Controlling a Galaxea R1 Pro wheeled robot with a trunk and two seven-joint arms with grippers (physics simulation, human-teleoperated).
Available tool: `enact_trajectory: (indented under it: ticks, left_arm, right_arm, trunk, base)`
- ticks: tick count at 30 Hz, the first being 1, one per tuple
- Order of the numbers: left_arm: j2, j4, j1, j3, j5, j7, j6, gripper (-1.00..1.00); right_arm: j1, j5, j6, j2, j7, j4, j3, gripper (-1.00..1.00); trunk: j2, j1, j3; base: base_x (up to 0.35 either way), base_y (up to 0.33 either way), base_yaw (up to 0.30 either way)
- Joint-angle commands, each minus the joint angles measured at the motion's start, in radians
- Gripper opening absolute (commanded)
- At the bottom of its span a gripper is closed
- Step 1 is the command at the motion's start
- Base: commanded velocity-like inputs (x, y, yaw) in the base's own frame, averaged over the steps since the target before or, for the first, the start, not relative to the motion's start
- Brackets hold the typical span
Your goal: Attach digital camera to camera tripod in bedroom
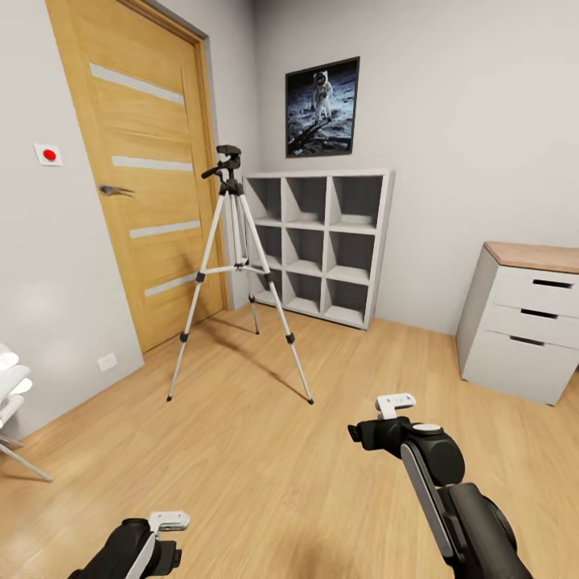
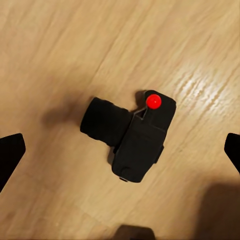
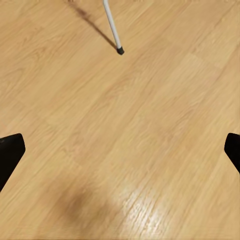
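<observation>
Digital camera (image 2: 137,137), matte black and boxy, lies on the wood plank floor (image 2: 60,55) between the spread-apart fingertips of the left gripper (image 2: 120,150), its stubby lens level across the planks. Right gripper (image 3: 120,150) hangs equally spread over bare floor near a foot of the silver-legged camera tripod (image 1: 233,265), which stands by the oak door (image 1: 137,161).

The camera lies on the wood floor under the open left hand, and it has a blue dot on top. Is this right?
Not quite. The dot on the camera is red, not blue, as the left wrist view shows. The rest holds: it lies on the floor under the open left hand.
</observation>
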Motion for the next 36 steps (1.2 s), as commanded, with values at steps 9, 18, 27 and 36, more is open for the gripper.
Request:
enact_trajectory:
  ticks: [9,18,27,36]
  left_arm:
    - [0.002,0.049,-0.057,-0.006,0.006,-0.004,0.011,1.0]
    - [0.001,0.159,-0.109,-0.075,0.0,0.003,-0.047,1.0]
    - [0.001,0.222,-0.112,-0.101,0.001,0.011,-0.184,1.0]
    - [0.002,0.312,-0.108,-0.108,-0.001,0.013,-0.345,1.0]
  right_arm:
    - [-0.021,-0.003,0.004,-0.001,0.0,-0.001,-0.002,1.0]
    - [-0.019,-0.004,0.004,-0.009,0.037,-0.001,0.007,1.0]
    - [-0.019,-0.003,0.004,-0.022,0.13,-0.001,0.009,1.0]
    - [-0.015,-0.002,0.004,-0.025,0.157,-0.001,0.009,1.0]
  trunk:
    - [-0.043,0.024,-0.032]
    - [-0.046,0.028,-0.066]
    - [-0.048,0.032,-0.101]
    - [-0.05,0.036,-0.136]
  base:
    - [0.0,0.0,0.0]
    - [0.0,0.0,0.0]
    - [0.0,0.0,0.0]
    - [0.0,0.0,0.0]
